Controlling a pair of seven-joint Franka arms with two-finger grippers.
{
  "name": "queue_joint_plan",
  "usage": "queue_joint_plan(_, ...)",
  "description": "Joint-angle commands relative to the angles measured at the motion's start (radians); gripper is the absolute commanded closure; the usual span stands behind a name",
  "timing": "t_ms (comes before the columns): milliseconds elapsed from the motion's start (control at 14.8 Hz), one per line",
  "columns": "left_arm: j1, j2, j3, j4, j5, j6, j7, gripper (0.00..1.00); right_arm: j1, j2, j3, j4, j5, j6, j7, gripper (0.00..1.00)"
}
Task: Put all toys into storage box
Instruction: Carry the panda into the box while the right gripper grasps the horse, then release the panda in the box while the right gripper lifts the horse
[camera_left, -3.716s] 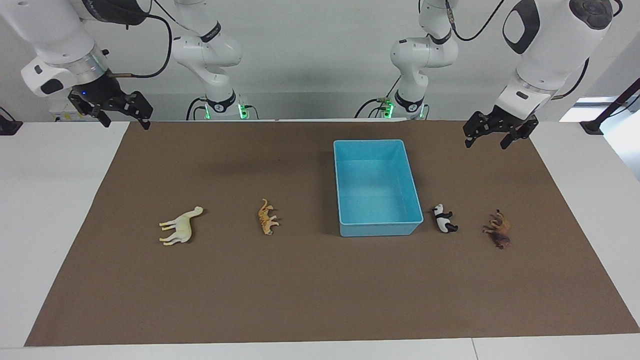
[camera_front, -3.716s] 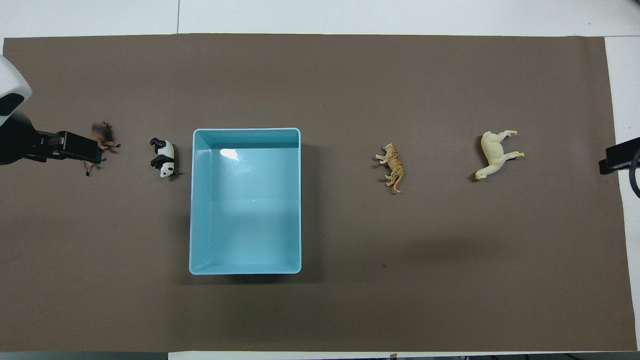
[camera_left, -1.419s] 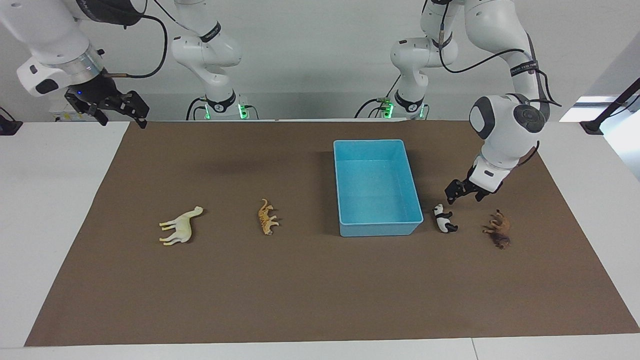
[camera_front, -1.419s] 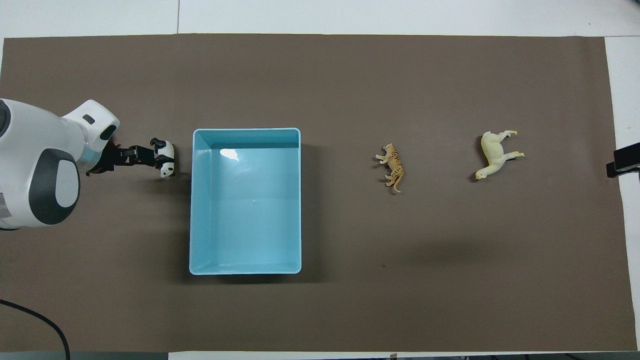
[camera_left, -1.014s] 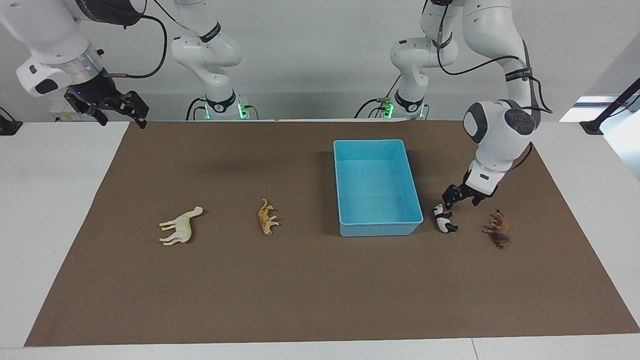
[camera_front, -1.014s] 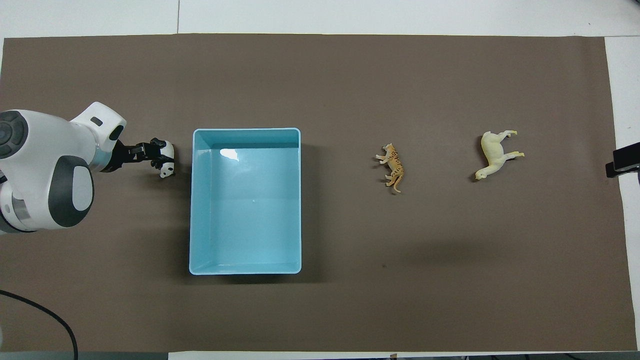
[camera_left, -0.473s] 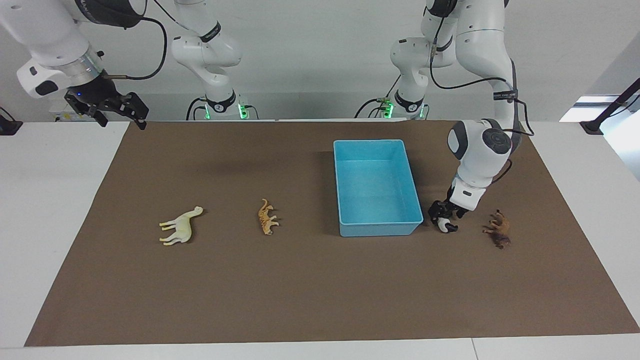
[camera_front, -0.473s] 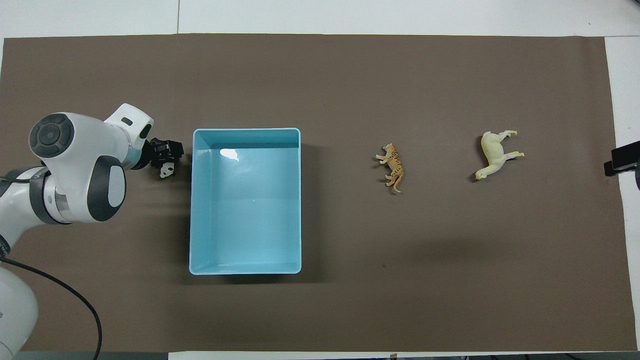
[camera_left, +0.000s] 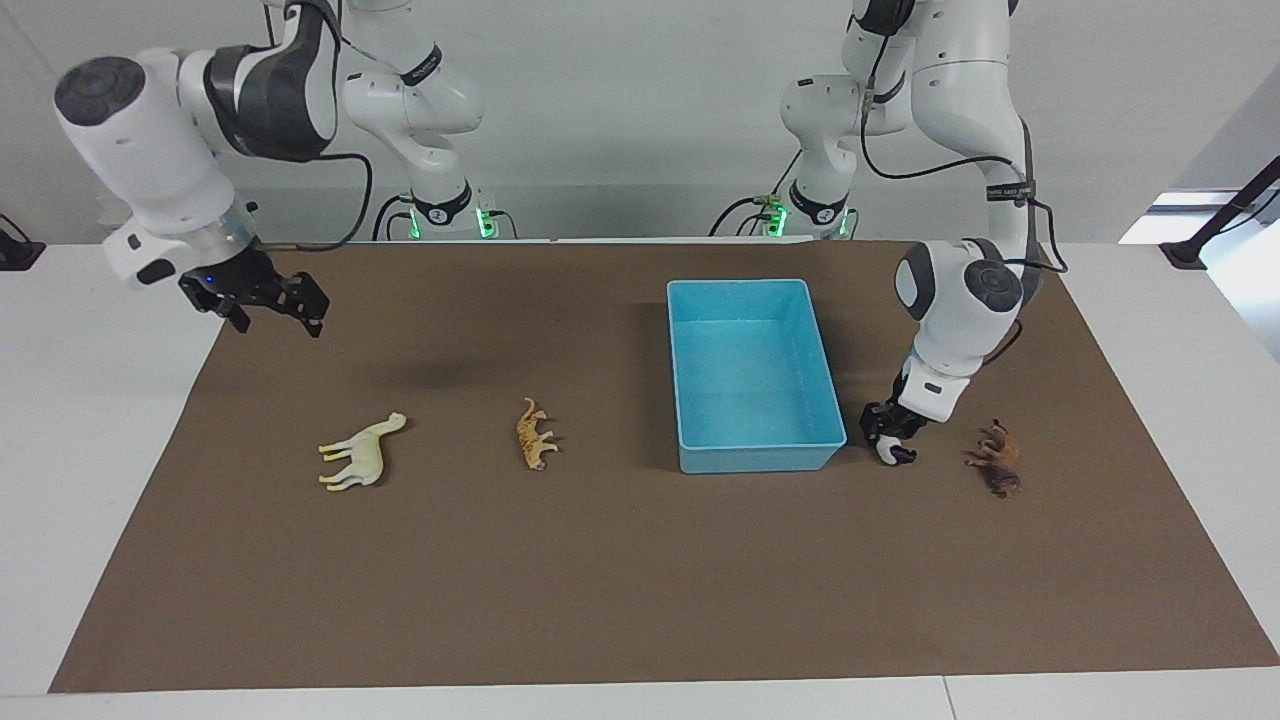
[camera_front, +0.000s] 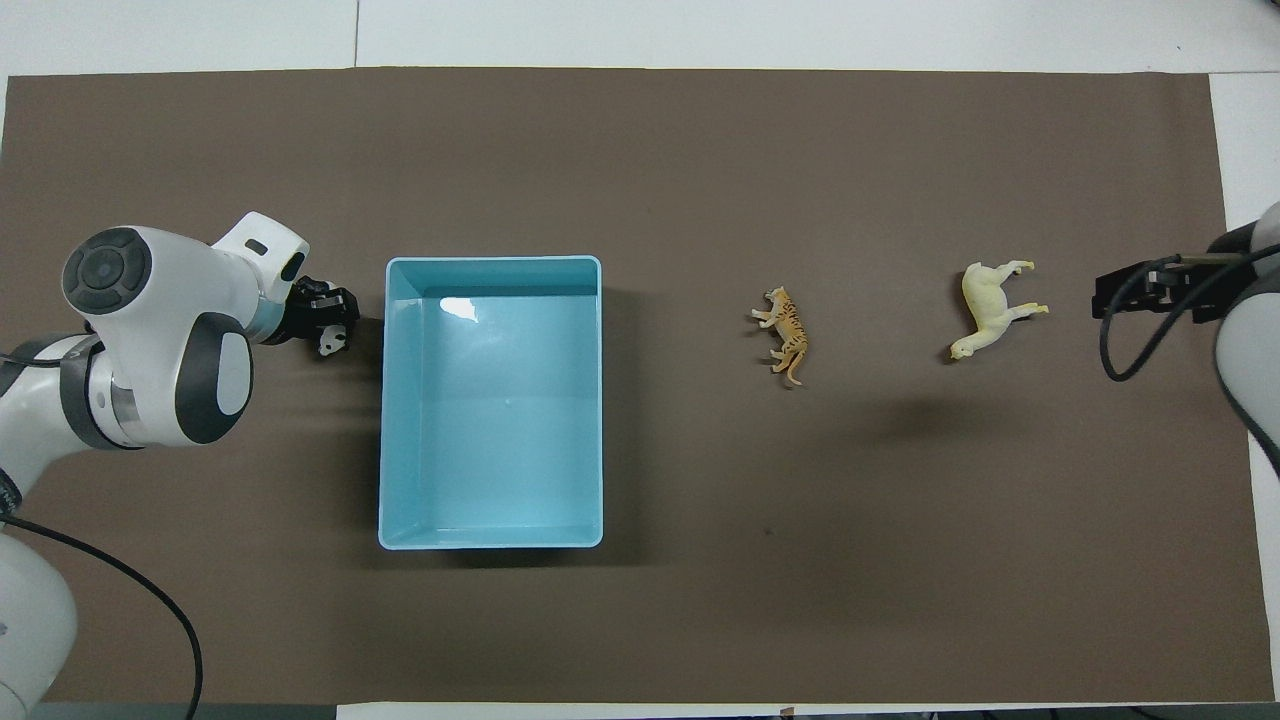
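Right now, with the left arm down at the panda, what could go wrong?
1. The left gripper covers most of the panda, which lies right beside the storage box; a poor grip could drop it short of the wall, or the lift could nudge the box.
2. The lion lies close by, so a wide swing might knock it.
3. The right gripper hangs up in the air, not yet over the horse.

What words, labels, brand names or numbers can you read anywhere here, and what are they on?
None can be read.
The light blue plastic storage box shows no lettering.
The four small plastic animal figurines, including the cream-white horse-like one and the orange striped tiger, bear none.
The brown table mat is plain.
The black band on the left arm may carry print, too small to read.
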Motion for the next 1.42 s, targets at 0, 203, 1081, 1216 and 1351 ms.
queue_joint_plan(0, -0.008, -0.001, 0.006, 0.007, -0.017, -0.040, -0.032, 0.96, 0.018, 0.050, 0.005, -0.058, 0.010, 0.145, 0.011, 0.00)
queue_joint_plan(203, -0.005, 0.006, 0.006, 0.091, -0.026, -0.137, -0.046, 1.00, 0.019, 0.100, 0.008, -0.125, 0.010, 0.320, -0.054, 0.00)
queue_joint_plan(1081, -0.262, -0.093, -0.035, 0.290, -0.084, -0.550, -0.571, 0.93, 0.034, 0.286, 0.012, -0.153, 0.013, 0.574, -0.241, 0.00)
queue_joint_plan(1216, -0.282, -0.130, -0.035, 0.184, -0.084, -0.438, -0.557, 0.89, 0.034, 0.292, 0.012, -0.175, 0.013, 0.616, -0.241, 0.00)
queue_joint_plan(1351, -0.292, -0.147, -0.035, 0.145, -0.083, -0.422, -0.560, 0.07, 0.034, 0.300, 0.012, -0.188, 0.013, 0.649, -0.239, 0.04)
